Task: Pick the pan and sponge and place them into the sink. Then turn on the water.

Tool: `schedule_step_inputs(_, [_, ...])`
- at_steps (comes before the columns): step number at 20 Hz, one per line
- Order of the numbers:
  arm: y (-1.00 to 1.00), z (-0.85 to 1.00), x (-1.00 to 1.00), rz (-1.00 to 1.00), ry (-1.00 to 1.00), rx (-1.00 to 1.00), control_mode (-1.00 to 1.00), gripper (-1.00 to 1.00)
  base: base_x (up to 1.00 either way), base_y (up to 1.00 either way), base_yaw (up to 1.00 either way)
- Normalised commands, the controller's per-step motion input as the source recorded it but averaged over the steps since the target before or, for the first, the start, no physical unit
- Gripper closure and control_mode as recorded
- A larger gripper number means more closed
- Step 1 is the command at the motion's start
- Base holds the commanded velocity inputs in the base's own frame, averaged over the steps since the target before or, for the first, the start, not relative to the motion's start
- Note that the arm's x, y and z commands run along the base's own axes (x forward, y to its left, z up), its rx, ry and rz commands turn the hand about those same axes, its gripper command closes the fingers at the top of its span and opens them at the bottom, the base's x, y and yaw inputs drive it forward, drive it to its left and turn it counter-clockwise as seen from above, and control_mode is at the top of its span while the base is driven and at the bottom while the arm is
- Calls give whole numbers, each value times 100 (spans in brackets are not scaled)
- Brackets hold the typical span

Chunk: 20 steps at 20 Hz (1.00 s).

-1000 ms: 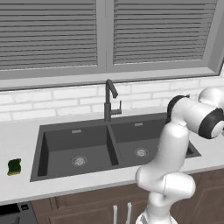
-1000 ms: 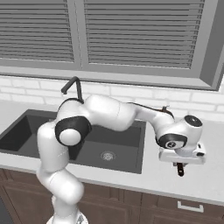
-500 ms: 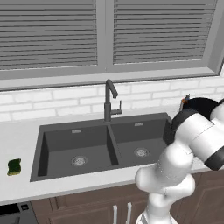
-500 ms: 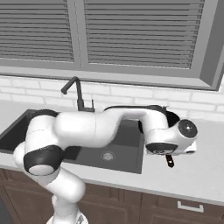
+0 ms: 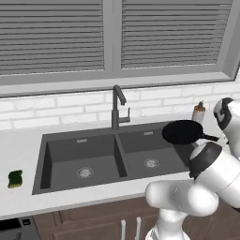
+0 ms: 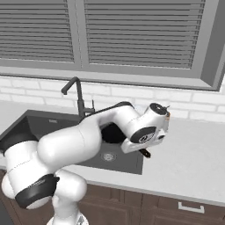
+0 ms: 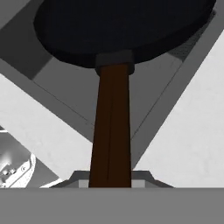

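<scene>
The pan [image 5: 183,132] hangs in the air over the right-hand basin of the sink [image 5: 61,180], above its far right corner, with the round body out over the basin and the long handle running back toward the sink's right edge, where the arm holds it. So the pan lies straight ahead of the claw [image 7: 110,181], its long axis continuing the claw's own line; lowering it should set the body into the basin, while the handle may come to rest across the right rim.

In the hand view the brown handle runs up from between the fingers to the dark pan body, with a basin corner and pale counter [image 7: 192,131] beneath; the claw looks clenched on the handle, though the finger tips themselves are barely visible there.

The left base view adds what the others lack: the sponge [image 5: 15,178] sits on the counter near its front left, well apart from the sink's left edge, and the faucet [image 5: 116,107] stands behind the divider with no stream falling. In the right base view the arm covers most of the pan.
</scene>
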Motion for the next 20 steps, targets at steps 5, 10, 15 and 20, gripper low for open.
schedule_step_inputs(5, [76, 0, 36, 39, 34, 0, -100, 100, 0, 0, 0])
schedule_step_inputs(10, [46, -16, 41, 13, 19, 1, -100, 100, 0, 0, 0])
schedule_step_inputs(15, [23, -22, 55, 0, 5, 0, -100, 100, 0, 0, 0])
schedule_step_inputs(20, [0, -44, 39, 0, 0, 0, -100, 100, 0, 0, 0])
